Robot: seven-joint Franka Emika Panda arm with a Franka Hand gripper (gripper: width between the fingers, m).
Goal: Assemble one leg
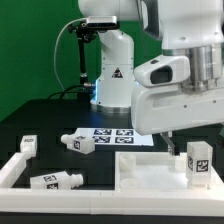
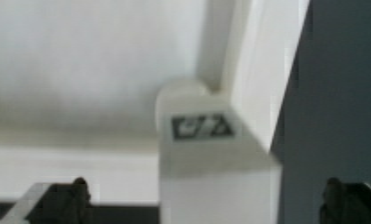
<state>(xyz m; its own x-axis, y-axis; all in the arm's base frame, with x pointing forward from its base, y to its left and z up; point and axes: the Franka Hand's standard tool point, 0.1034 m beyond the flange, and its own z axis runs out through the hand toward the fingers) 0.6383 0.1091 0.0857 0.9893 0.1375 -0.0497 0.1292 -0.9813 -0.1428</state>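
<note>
The gripper (image 2: 208,200) holds its dark fingers (image 2: 65,198) spread wide, one on each side of the leg (image 2: 214,150) and not touching it. The leg is a smooth white plastic post, square in section, with a black-and-white tag on its face. It stands upright, long axis vertical, close against the raised rim of the white tray-like panel (image 1: 145,170), at the exterior view's right.

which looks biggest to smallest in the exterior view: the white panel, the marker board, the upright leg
1. white panel: largest, even though the frame edge cuts it off.
2. marker board: clearly smaller, though it lies farther back, which shrinks it.
3. upright leg: smallest, despite standing nearer the camera than the board.
</note>
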